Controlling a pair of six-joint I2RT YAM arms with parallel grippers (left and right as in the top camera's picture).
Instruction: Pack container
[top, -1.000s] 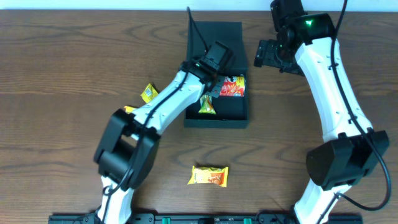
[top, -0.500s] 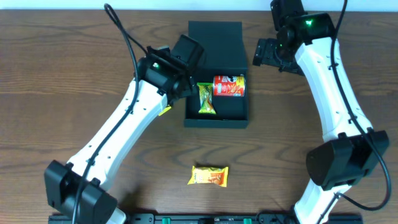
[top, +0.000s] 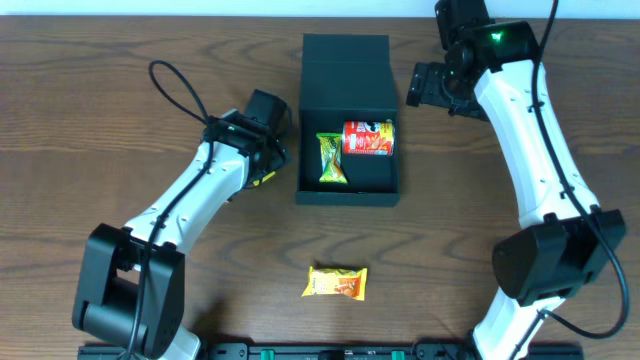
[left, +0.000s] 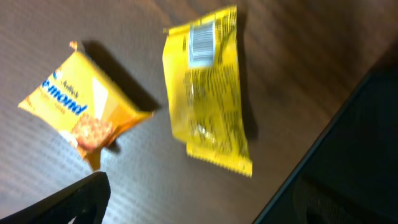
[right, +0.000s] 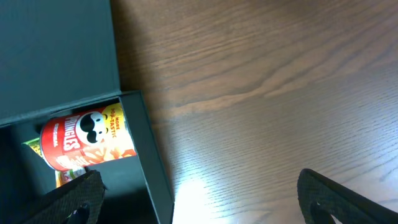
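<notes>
Overhead's straight down on the whole worktop; wrist cameras in close, both catching the container edge.

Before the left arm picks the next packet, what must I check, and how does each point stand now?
1. Open container, lid folded back: ok.
2. Free floor inside, beside Pringles can and green packet: ok.
3. Left gripper open, holding nothing: ok.
4. Below it, yellow barcode packet and yellow biscuit packet lie apart: ok.
5. Right gripper open, off to the container's side: ok.
6. Everything packed: not ok; orange packet and both yellow ones lie outside.
</notes>
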